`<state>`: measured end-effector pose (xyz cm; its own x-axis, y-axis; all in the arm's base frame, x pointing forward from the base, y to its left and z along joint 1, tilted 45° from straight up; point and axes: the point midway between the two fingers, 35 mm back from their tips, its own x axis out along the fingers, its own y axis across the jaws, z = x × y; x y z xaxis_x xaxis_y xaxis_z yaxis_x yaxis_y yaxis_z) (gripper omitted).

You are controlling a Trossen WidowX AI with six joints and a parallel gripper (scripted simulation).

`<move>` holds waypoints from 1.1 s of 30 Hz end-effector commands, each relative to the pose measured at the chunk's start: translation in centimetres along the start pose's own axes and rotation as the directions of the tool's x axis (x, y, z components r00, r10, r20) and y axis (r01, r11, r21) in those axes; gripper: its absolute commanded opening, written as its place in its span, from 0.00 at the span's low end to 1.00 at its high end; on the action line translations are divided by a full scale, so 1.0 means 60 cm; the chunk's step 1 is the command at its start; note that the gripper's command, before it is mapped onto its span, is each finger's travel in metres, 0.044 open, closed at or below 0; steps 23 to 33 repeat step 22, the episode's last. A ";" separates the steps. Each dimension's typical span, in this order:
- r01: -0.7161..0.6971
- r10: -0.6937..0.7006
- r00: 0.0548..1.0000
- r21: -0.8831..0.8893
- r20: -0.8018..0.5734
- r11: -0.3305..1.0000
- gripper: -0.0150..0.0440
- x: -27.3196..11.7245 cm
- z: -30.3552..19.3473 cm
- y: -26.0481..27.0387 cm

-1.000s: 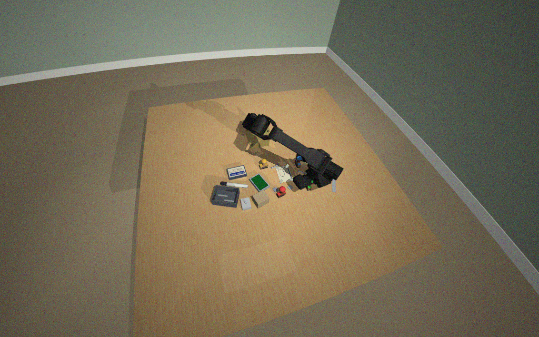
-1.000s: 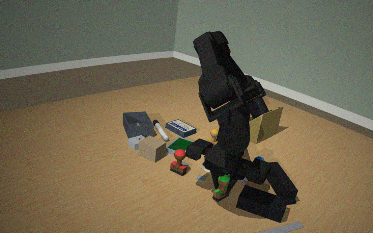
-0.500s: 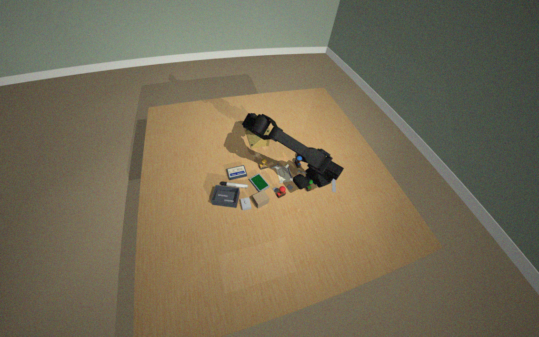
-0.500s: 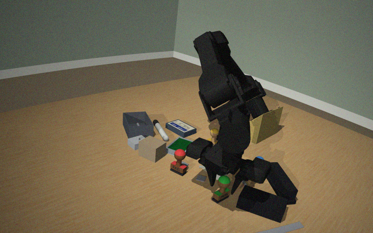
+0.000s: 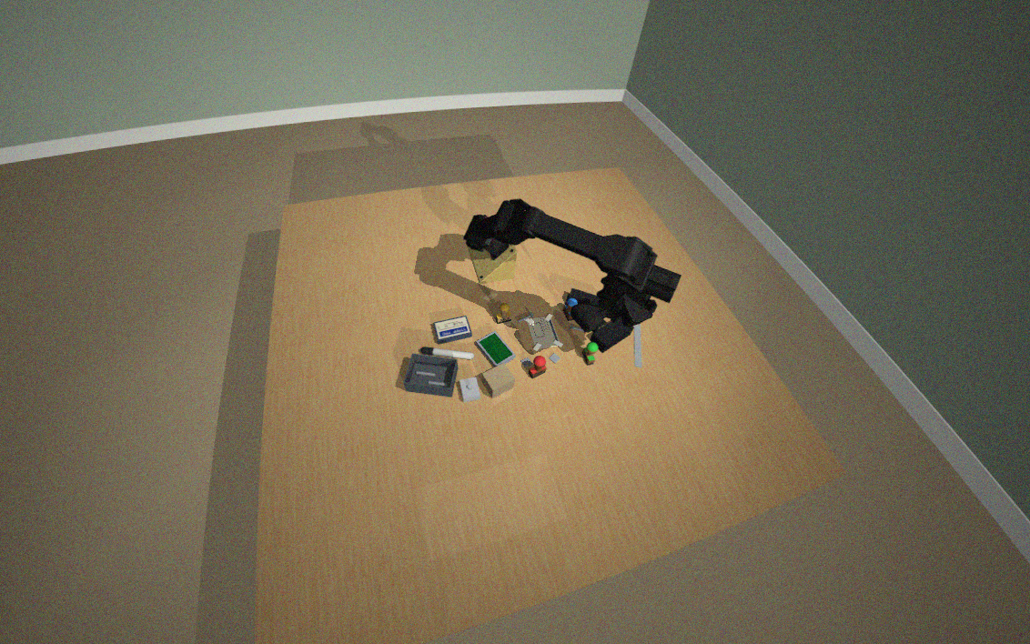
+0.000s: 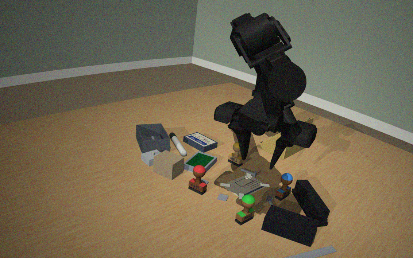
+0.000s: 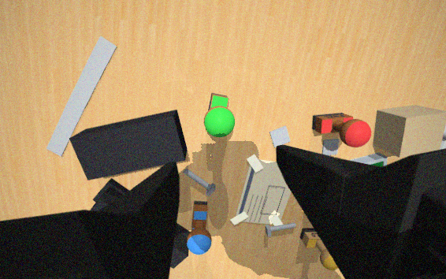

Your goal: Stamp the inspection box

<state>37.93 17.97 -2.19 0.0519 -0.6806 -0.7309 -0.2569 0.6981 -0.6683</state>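
The green-knobbed stamp point(image 5: 591, 349) point(image 6: 247, 204) point(image 7: 219, 121) stands upright on the bench; its lettering is too small to read. My gripper point(image 6: 257, 163) point(image 7: 228, 161) is open, with nothing between its fingertips, and hangs above the card area, higher than the stamp and clear of it. The card point(image 6: 232, 186) point(image 7: 269, 173) lies in the arm's shadow, with pale tabs at its corners. Its outlined box point(image 7: 276, 187) shows no print that I can make out. The green ink pad point(image 5: 496, 348) point(image 6: 200, 160) lies open and is mostly hidden in the wrist view.
Red point(image 6: 199, 171) point(image 7: 355, 133), blue point(image 6: 286, 178) point(image 7: 198, 241) and yellow-knobbed point(image 6: 236, 148) stamps stand around the card. Black blocks point(image 6: 289, 225) point(image 7: 130, 143) lie beyond the green stamp. A tan block point(image 6: 168, 164), grey tray point(image 6: 153, 141), marker point(image 6: 178, 145) and labelled blue case point(image 6: 200, 141) lie near the pad.
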 end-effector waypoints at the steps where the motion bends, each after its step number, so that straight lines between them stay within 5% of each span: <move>1: -0.001 0.001 1.000 0.012 -0.018 1.000 0.71 0.000 -0.001 -0.006; 33: 0.002 -0.002 1.000 0.007 -0.016 1.000 0.71 0.000 -0.001 -0.006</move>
